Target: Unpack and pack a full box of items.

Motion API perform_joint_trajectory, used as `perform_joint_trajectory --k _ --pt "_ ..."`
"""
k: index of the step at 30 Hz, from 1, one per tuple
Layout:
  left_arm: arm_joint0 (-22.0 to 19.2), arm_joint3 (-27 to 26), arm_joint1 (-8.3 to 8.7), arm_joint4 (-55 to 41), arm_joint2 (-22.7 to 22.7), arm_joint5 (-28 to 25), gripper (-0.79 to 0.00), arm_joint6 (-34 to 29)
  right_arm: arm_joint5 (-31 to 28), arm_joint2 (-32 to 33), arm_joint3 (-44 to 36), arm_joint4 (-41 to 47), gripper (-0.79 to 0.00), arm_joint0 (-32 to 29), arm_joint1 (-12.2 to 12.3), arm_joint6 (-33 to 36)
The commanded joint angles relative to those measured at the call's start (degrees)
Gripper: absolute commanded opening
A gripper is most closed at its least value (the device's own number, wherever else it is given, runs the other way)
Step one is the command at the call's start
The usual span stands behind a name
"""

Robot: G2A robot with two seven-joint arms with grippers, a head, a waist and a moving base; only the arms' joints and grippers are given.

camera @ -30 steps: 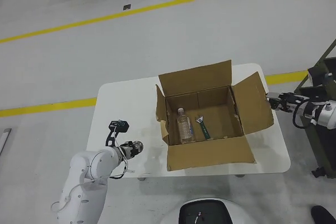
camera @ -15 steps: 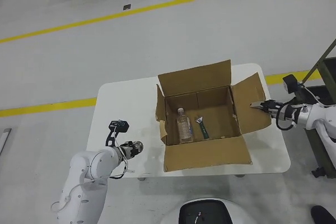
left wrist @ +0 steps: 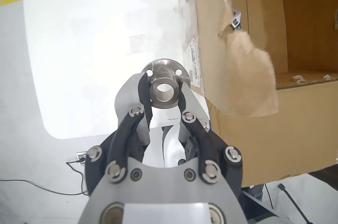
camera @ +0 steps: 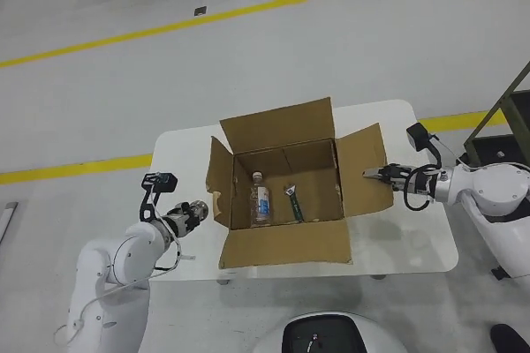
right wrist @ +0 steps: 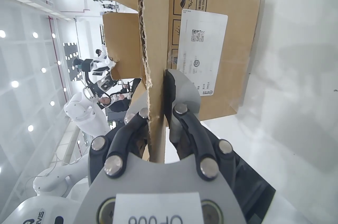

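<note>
My right pincer (right wrist: 156, 83): clamped on flap (right wrist: 154, 24); hard tug may tear it. My left pincer (left wrist: 163, 89): closed round flange (left wrist: 164, 77); may bump box (camera: 287, 244).

A white table (camera: 187, 154) with rounded corners fills the middle of the top view, running from left of centre to the right third of the frame. 1 thing rests directly on it: an open cardboard box (camera: 287, 245) with its 4 flaps spread outward. The box stands near the tabletop's centre, white surface showing left and right of it, and its front flap reaches almost to the table's lower edge.
</note>
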Motion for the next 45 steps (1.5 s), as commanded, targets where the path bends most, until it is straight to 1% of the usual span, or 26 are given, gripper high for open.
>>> perform_joint_trajectory --k 1,8,9,10,11,13,14,15,18,20,21,22,23,25,26,27,28,29,31,32,34,36,39,42,44,45 --pt "-0.2 -1.33 0.18 -0.04 -1.68 0.49 -0.785 0.0 -0.02 -0.5 0.2 0.03 -0.785 0.33 -0.1 -0.03" --pt "-0.29 -7.93 0.66 -2.35 -5.93 1.54 -0.785 -0.31 0.02 -1.74 0.55 -0.39 -0.785 1.11 -0.3 -0.17" --pt "-0.39 -8.59 0.61 -4.52 -6.01 1.76 -0.785 -0.11 0.13 -1.91 0.47 -0.51 -0.767 1.24 -0.31 -0.02" --pt "-0.61 -8.78 0.59 -6.04 -6.09 1.93 -0.785 0.13 0.26 -2.06 0.39 -0.64 -0.72 1.39 -0.32 0.18" --pt "-0.93 -8.97 0.66 -5.56 -5.78 1.54 -0.785 0.44 0.36 -2.16 0.33 -0.71 -0.683 1.52 -0.32 0.24" --pt "-1.88 -9.22 0.57 -7.58 -4.11 1.39 -0.785 1.15 0.44 -2.36 0.18 -0.82 -0.671 1.74 -0.35 0.27" --pt "-2.59 -9.37 0.6 -7.23 -3.26 1.2 -0.785 1.31 0.55 -2.47 0.13 -0.94 -0.637 1.84 -0.35 0.32" --pt "-3.23 -9.7 0.56 -7.49 -2.16 1.18 -0.785 1.72 0.65 -2.51 0.06 -0.97 -0.566 1.95 -0.36 0.3" --pt "-5.2 -10.0 0.47 -7.77 1.07 1.17 -0.785 2.09 0.69 -2.57 -0.04 -1.18 -0.551 2.01 -0.34 0.29" --pt "-6.43 -9.87 0.37 -8.23 3.37 1.07 -0.785 2.31 0.82 -2.59 -0.18 -1.53 -0.585 2.05 -0.3 0.3" --pt "-7.08 -9.76 0.33 -8.32 4.35 1.02 -0.785 2.41 0.91 -2.59 -0.37 -1.75 -0.591 2.06 -0.27 0.3" --pt "-7.62 -9.81 0.27 -8.8 5.47 0.98 -0.785 2.44 1.02 -2.54 -0.51 -1.96 -0.579 2.03 -0.24 0.27" --pt "-8.1 -9.67 0.22 -9.16 6.43 1.05 -0.785 2.27 1.13 -2.45 -0.65 -1.98 -0.56 1.96 -0.21 0.26" --pt "-8.88 -9.61 0.18 -9.22 7.87 0.92 -0.785 2.02 1.31 -2.2 -0.79 -2.1 -0.499 1.77 -0.12 0.31" --pt "-8.88 -9.61 0.18 -9.22 7.87 0.92 -0.785 2.02 1.36 -2.05 -0.85 -2.17 -0.428 1.65 -0.06 0.39" --pt "-8.88 -9.61 0.18 -9.22 7.87 0.92 -0.785 2.02 1.39 -1.88 -0.88 -2.21 -0.394 1.54 -0.01 0.42" --pt "-8.88 -9.61 0.18 -9.22 7.87 0.92 -0.785 2.02 1.36 -1.72 -0.93 -2.21 -0.305 1.41 0.04 0.48" --pt "-8.88 -9.61 0.18 -9.22 7.87 0.92 -0.785 2.02 1.33 -1.55 -0.96 -2.21 -0.326 1.3 0.09 0.53" --pt "-8.88 -9.61 0.18 -9.22 7.87 0.92 -0.785 2.02 1.39 -1.15 -1.1 -2.33 -0.394 1.06 0.2 0.46" --pt "-8.88 -9.61 0.18 -9.22 7.87 0.92 -0.785 2.02 1.41 -0.96 -1.28 -2.41 -0.409 0.91 0.26 0.38" --pt "-8.88 -9.61 0.18 -9.22 7.87 0.92 -0.785 2.02 1.6 -0.56 -1.69 -2.79 -0.403 0.64 0.4 0.36" --pt "-8.88 -9.61 0.18 -9.22 7.87 0.92 -0.785 2.02 1.73 -0.06 -2.11 -2.9 -0.388 0.36 0.55 0.44" --pt "-8.88 -9.61 0.18 -9.22 7.87 0.92 -0.785 2.02 1.82 0.76 -2.64 -3.1 -0.323 -0.08 0.78 0.54" --pt "-8.88 -9.61 0.18 -9.22 7.87 0.92 -0.785 2.02 1.87 1.31 -2.99 -3.01 -0.311 -0.5 0.92 0.35" --pt "-8.29 -10.0 0.14 -9.13 8.94 -0.71 -0.785 4.68 1.93 1.49 -3.26 -3.05 -0.271 -0.61 0.99 0.33" --pt "-8.45 -10.26 0.09 -9.33 9.73 -1.45 -0.785 5.52 2.02 1.66 -3.34 -3.04 -0.231 -0.62 1.03 0.33"
